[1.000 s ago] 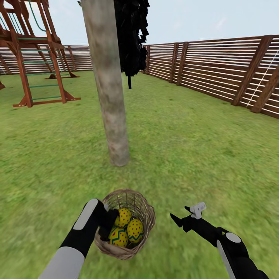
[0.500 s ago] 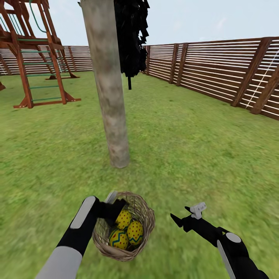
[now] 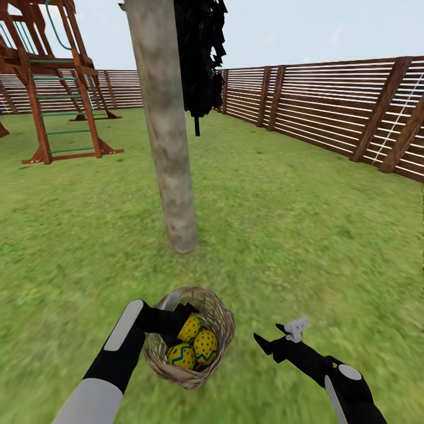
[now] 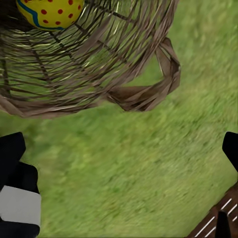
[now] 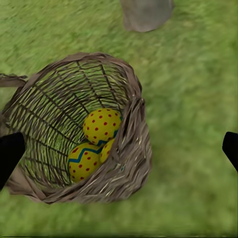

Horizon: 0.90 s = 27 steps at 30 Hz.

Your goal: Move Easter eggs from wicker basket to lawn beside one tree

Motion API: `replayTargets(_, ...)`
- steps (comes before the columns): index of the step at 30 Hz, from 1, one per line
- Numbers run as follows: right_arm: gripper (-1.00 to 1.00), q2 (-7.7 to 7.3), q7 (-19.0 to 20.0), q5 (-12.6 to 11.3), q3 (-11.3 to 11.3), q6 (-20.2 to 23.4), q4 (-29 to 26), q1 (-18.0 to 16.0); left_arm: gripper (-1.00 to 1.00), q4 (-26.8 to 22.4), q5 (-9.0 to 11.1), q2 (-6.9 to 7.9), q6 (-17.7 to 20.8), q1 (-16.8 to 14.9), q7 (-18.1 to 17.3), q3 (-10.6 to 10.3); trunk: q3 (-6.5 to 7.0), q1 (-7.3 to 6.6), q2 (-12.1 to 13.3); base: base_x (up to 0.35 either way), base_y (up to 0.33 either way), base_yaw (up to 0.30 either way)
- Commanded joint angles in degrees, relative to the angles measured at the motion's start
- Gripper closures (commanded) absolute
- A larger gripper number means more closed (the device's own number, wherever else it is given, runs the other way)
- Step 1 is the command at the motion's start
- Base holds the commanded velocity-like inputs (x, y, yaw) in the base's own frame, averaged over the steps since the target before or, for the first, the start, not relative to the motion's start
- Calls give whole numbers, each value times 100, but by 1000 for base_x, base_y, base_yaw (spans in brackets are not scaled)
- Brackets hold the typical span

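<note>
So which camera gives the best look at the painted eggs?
The head view: all three Easter eggs sit in the wicker basket. The right wrist view shows them partly overlapping; the left wrist view catches only part of one.

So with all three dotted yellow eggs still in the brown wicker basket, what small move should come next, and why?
Probably dip the open left gripper, now at the round brown wicker basket rim, onto the nearest red-dotted yellow egg. All three eggs lie inside, and the grey-brown tree trunk stands just beyond on the lawn.
</note>
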Motion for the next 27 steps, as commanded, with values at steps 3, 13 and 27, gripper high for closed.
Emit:
replayTargets(3, -100, 2, 31, 25, -8, 33, -8, -3, -100, -10, 48, 97, 10, -3, 50, 1, -3, -3, -2, -91, 0, 0)
replayTargets(13, -100, 11, 24, 29, -8, 28, -8, -3, -100, -68, 56, 119, 85, -3, 48, -13, 73, -3, -2, -11, 0, 0)
replayTargets(27, -100, 12, -13, 36, -9, 15, 0, -3, -100, -97, 68, 128, 190, -3, 36, -10, 202, -3, -2, 0, 0, 0)
